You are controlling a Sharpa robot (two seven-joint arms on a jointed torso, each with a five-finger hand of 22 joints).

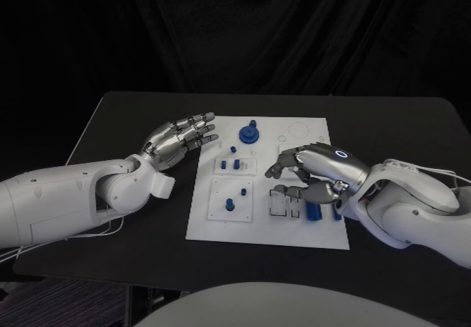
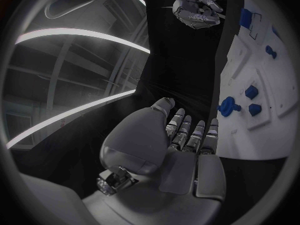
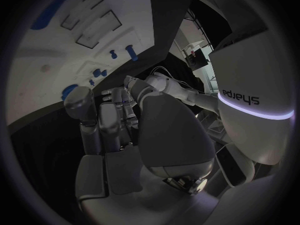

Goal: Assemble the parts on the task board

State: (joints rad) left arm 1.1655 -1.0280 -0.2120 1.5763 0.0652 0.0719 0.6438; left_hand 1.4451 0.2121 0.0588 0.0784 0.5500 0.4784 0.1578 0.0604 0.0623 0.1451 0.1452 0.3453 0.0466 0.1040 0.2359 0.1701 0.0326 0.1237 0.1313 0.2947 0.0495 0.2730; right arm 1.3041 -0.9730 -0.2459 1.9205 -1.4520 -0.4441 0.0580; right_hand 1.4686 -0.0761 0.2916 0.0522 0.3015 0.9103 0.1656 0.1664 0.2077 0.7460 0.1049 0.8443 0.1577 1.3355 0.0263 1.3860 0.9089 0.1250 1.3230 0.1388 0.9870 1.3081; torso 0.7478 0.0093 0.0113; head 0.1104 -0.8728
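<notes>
The white task board (image 1: 211, 231) lies mid-table. On it are a round blue knob (image 1: 250, 133), small blue pegs (image 1: 231, 163) and a peg (image 1: 231, 203) standing in a square plate. Two blue pieces (image 1: 314, 213) lie by empty slots (image 1: 282, 202). My left hand (image 1: 182, 139) hovers beside the board's left edge with its fingers straight and apart, holding nothing. My right hand (image 1: 304, 174) sits over the board's right side, fingers curled down toward the slots; they hold nothing. The left wrist view shows the knob (image 2: 228, 106) beyond my left hand (image 2: 181, 145).
The black table (image 1: 118, 122) has bare surface left of the board and behind it. A white cable (image 1: 422, 167) runs along my right arm. The table's front edge lies close below the board.
</notes>
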